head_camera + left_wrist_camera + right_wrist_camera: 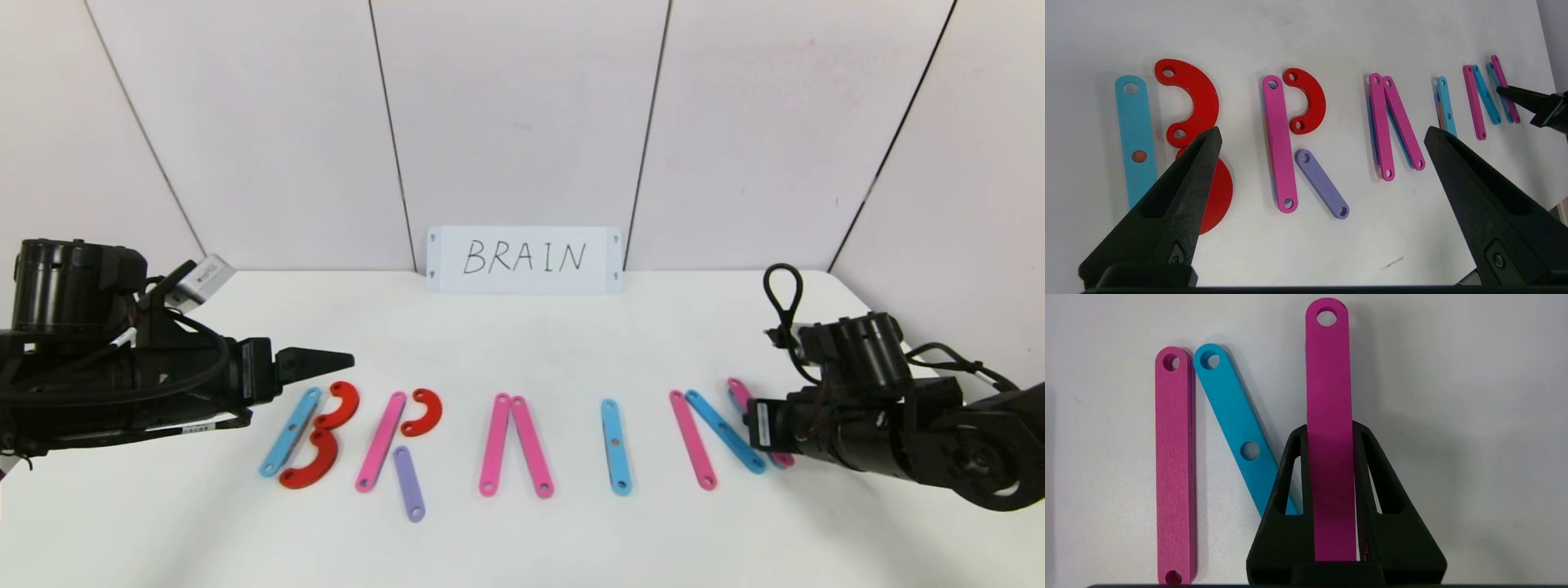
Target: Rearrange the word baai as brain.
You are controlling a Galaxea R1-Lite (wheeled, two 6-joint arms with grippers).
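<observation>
**Now our right gripper pinches the last pink bar**

Our right gripper point(1331, 490) is clamped on a pink bar point(1327, 375), the last stroke of the N, just beside the slanted blue bar point(1231, 416). Our left gripper point(1323, 139) hovers spread wide near the B, holding nothing. On the white table point(522, 539), in front of the white card point(524, 259) handwritten "BRAIN", lies the word brain point(522, 441): blue bar with two red curves point(322, 437), pink bar with red curve and purple bar point(408, 483), two leaning pink bars, one blue bar, then the N.
</observation>
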